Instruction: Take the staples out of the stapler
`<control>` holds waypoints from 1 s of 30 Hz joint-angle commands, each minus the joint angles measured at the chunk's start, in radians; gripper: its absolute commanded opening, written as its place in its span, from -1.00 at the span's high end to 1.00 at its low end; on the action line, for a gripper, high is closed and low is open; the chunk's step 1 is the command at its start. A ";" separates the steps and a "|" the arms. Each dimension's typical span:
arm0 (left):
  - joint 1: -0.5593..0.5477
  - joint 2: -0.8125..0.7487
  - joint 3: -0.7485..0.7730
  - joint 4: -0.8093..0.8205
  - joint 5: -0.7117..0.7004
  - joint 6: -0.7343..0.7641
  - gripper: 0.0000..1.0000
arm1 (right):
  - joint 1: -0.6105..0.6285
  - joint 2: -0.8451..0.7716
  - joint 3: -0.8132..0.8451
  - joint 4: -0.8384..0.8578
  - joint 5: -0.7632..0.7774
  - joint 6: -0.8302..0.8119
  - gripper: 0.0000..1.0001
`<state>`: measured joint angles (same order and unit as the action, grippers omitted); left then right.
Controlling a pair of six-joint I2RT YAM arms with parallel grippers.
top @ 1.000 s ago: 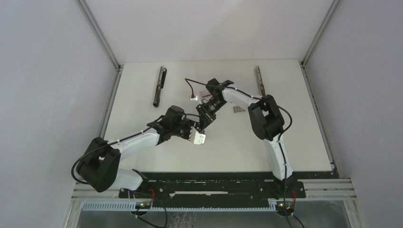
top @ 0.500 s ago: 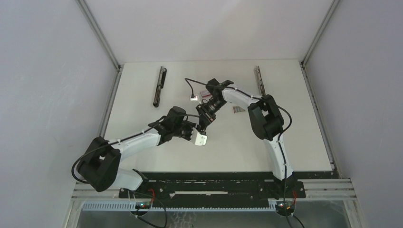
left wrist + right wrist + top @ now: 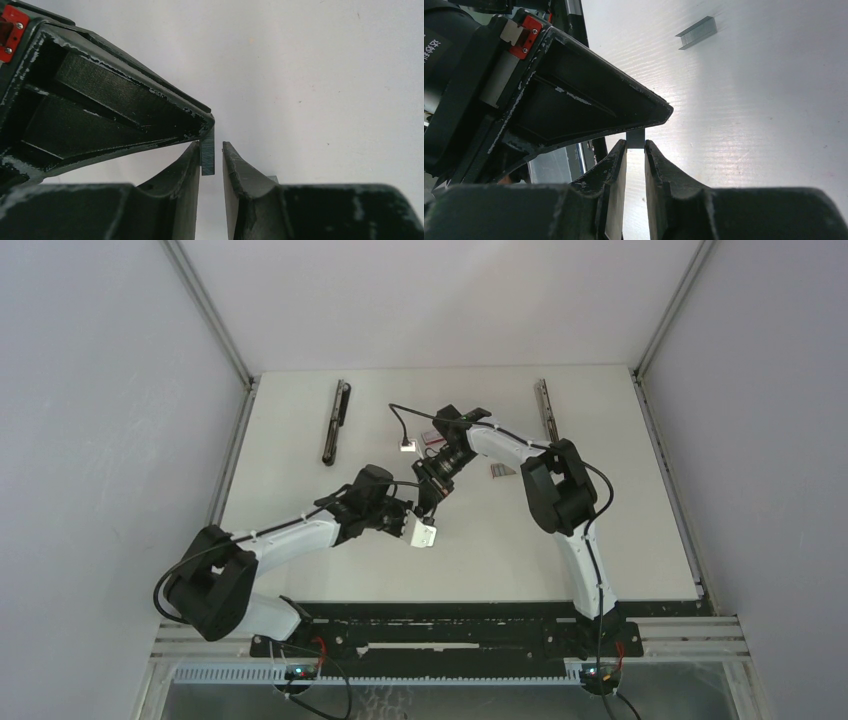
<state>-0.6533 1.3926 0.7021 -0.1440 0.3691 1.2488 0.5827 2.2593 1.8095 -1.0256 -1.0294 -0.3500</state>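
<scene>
Right end effector (image 3: pixel 635 146) is clamped on a short strip of staples (image 3: pixel 635 138), held over the desk (image 3: pixel 749 125) near its middle. Left end effector (image 3: pixel 212 150) is placed around the same strip, narrowly apart: contact is seen on one side, a gap on the other. A second strip (image 3: pixel 696 33) lies on the desk.

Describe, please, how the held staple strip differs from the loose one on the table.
The held strip is off the table, pinched in the right gripper; the loose strip lies on it, untouched. The held strip shows only a short end; the loose strip shows its whole length. Both are grey metal.
</scene>
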 commanded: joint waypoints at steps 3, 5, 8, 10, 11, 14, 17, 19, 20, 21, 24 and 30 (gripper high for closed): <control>-0.010 0.001 0.052 0.008 0.008 -0.013 0.47 | -0.004 0.008 0.042 -0.013 -0.028 -0.019 0.61; -0.011 0.002 0.050 0.013 0.007 -0.016 0.49 | -0.004 0.011 0.045 -0.018 -0.027 -0.021 0.60; -0.011 0.003 0.048 0.018 0.005 -0.020 0.53 | -0.004 0.013 0.048 -0.024 -0.027 -0.024 0.57; -0.012 0.003 0.047 0.018 0.005 -0.020 0.57 | -0.004 0.014 0.048 -0.024 -0.027 -0.024 0.56; -0.012 0.004 0.048 0.018 0.005 -0.020 0.57 | -0.004 0.015 0.048 -0.025 -0.027 -0.024 0.56; -0.012 0.003 0.049 0.018 0.005 -0.022 0.58 | -0.004 0.017 0.048 -0.025 -0.028 -0.024 0.56; -0.012 0.000 0.048 0.018 0.007 -0.023 0.59 | -0.004 0.017 0.049 -0.025 -0.028 -0.024 0.56; -0.014 0.000 0.050 0.018 0.007 -0.026 0.61 | -0.004 0.019 0.049 -0.025 -0.027 -0.024 0.56; -0.014 0.001 0.051 0.018 0.007 -0.026 0.62 | -0.004 0.018 0.049 -0.025 -0.027 -0.024 0.55; -0.014 0.002 0.051 0.018 0.007 -0.026 0.62 | -0.004 0.019 0.050 -0.025 -0.027 -0.023 0.56; -0.014 0.002 0.050 0.018 0.007 -0.027 0.64 | -0.004 0.019 0.050 -0.025 -0.026 -0.024 0.56; -0.016 0.002 0.051 0.018 0.008 -0.031 0.66 | -0.004 0.019 0.051 -0.027 -0.022 -0.025 0.53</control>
<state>-0.6594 1.3937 0.7021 -0.1432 0.3687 1.2392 0.5827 2.2784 1.8225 -1.0496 -1.0298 -0.3561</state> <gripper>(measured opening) 0.177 0.228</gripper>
